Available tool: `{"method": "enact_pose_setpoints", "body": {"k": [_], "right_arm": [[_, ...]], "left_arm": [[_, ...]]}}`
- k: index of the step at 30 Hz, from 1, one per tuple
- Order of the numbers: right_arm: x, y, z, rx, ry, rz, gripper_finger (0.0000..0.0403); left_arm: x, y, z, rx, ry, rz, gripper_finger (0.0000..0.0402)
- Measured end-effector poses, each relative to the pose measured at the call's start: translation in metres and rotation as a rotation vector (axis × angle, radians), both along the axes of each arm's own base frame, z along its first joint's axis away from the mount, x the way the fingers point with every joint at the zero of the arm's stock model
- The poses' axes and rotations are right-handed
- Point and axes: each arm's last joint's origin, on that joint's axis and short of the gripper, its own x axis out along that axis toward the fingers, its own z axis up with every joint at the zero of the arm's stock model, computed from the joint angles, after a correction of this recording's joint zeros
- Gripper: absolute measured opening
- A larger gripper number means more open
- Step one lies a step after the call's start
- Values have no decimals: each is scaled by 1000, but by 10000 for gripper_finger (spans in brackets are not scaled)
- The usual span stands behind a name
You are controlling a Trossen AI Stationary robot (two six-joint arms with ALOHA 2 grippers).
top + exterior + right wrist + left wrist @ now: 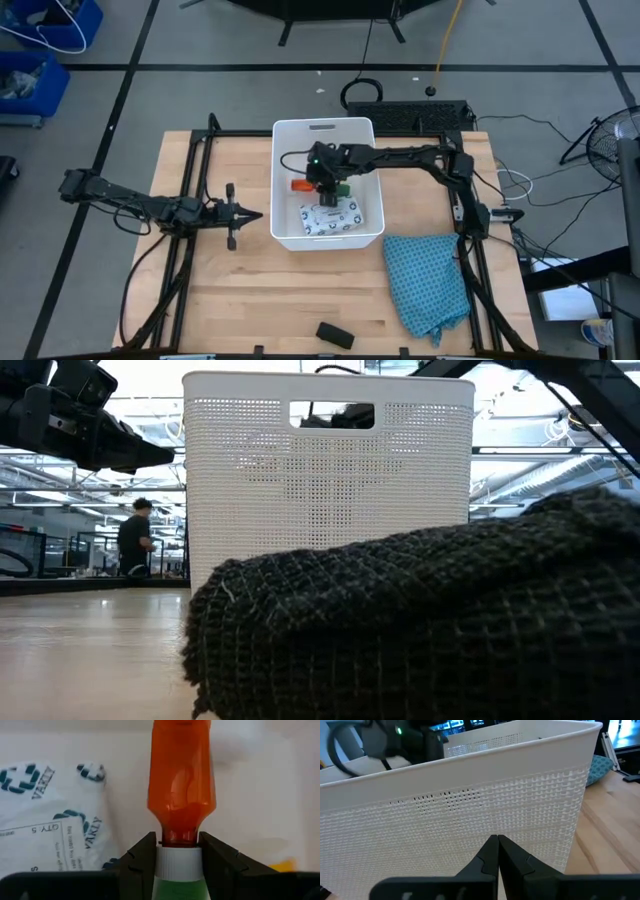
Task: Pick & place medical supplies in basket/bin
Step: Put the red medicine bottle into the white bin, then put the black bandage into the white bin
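Right wrist view: the right gripper (178,857) is seen clenched on the white cap of the orange vial (182,780), one dark finger on each side of the cap, with the orange body projecting forward past the fingertips. A green surface shows between the fingers behind the cap. Beside the vial, the white printed flat packet (47,820) lies on the tub floor; the lettering "VAKLY" is repeated on it in teal, and a label line "QTY: 5" can be read.

In the high view, the right gripper (325,180) is located inside the white tub (322,129), above the packet (330,217). The left gripper (243,214) hangs just outside the tub's left wall, its fingers pressed together on nothing. A black oblong (335,335) lies on the worktop (250,290) near the front edge, well apart from the tub, and the teal checked cloth (428,280) lies to the tub's right.
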Motion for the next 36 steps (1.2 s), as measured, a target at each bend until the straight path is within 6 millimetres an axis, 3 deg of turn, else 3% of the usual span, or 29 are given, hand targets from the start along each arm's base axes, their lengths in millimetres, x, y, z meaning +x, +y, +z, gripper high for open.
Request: {"method": "enact_pose_setpoints", "body": {"k": [3,11,18,22,29,33,36], "right_arm": [[3,1,-12,15,25,-1,116],[3,2,-14,56,22,-1,125],[-1,2,-7,43,32,-19,173],[-10,5,21,46,-2,-52,210],[-34,14,93,35,-158,-80,246],[-58,32,139,27,-242,-56,238],[-79,57,173,20,-313,0,202]], "left_arm": [[0,0,0,-1,0,-2,10],[0,0,0,-4,0,-6,10],[0,0,0,-9,0,-6,10],[0,0,0,-12,0,-6,10],[0,0,0,-20,2,-5,10],[0,0,-2,-27,14,-3,10],[0,0,-3,-32,25,-2,10]]}}
